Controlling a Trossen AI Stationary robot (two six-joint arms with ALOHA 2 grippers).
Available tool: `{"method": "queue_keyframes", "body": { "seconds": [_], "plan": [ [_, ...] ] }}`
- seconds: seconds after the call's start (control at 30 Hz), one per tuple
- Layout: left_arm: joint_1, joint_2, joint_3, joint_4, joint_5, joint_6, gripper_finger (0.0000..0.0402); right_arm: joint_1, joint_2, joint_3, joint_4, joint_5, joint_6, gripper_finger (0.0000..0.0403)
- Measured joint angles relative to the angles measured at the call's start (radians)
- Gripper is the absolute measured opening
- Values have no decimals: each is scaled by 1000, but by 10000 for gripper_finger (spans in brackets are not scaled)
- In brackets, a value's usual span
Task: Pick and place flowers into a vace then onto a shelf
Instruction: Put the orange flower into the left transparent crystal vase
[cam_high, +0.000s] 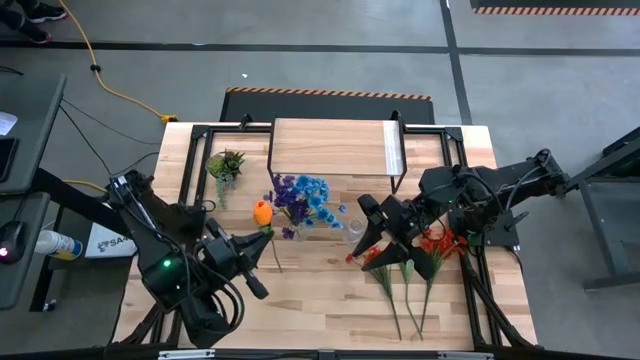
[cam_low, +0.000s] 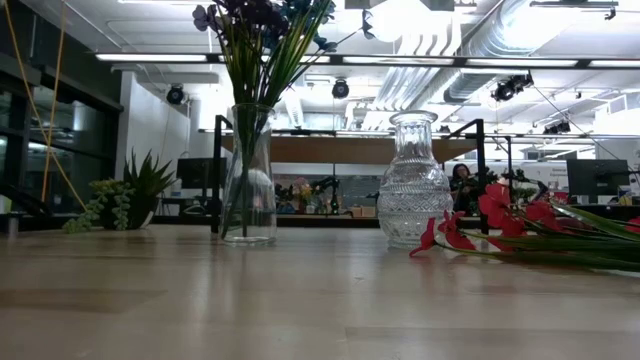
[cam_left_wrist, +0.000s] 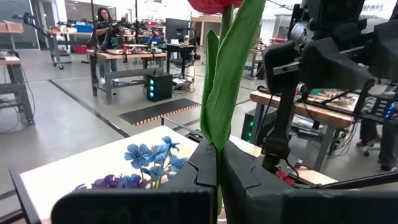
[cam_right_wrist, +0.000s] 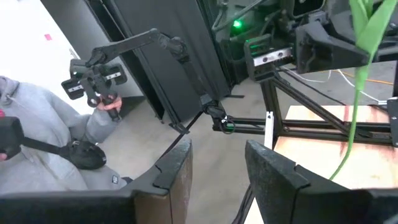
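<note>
Two grippers are in use. The left gripper (cam_left_wrist: 219, 168) has its fingers pressed together on the green stem (cam_left_wrist: 225, 93) of an orange flower (cam_high: 262, 212); in the left wrist view the stem rises straight up from between the fingers, with a reddish bloom at its upper end. In the high view the orange bloom lies just ahead of these fingers, beside the blue and purple flowers (cam_high: 300, 197). Those flowers stand in a clear tall vase (cam_low: 248, 175), as the low view shows.

The right gripper (cam_high: 372, 216) has its fingers partly apart, and the right wrist view shows nothing between them (cam_right_wrist: 273, 168). A second glass vase (cam_low: 414, 180), ribbed and round-bodied, stands on the table well below these fingers. Red flowers (cam_high: 440, 243) lie flat on the table (cam_high: 320, 300) on the near side of the right gripper, stems pointing toward the table's front edge.

Beyond both grippers the shelf (cam_high: 330, 147) stands at the table's far edge, its wood top bare. A small green plant (cam_high: 226, 164) sits near the shelf's left end. A person's hand (cam_right_wrist: 111, 104) holding a dark handle shows off the table in the right wrist view.
</note>
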Motion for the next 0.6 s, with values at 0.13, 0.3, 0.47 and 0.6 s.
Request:
{"method": "queue_keyframes", "body": {
  "seconds": [0.13, 0.3, 0.47, 0.6],
  "plan": [
    [6, 0, -22, 11, 0, -55, 35, 0, 0, 0, 0, 63, -36, 139],
    [30, 1, -64, 122, 0, -47, 35, 0, 0, 0, 0, 144, -64, 139],
    [62, 1, -69, 188, 0, -47, 35, 0, 11, 0, -1, 160, -96, 139],
    [88, 1, -69, 270, -1, -1, 35, -1, 33, 0, -7, 169, -112, 139]
  ]
}}
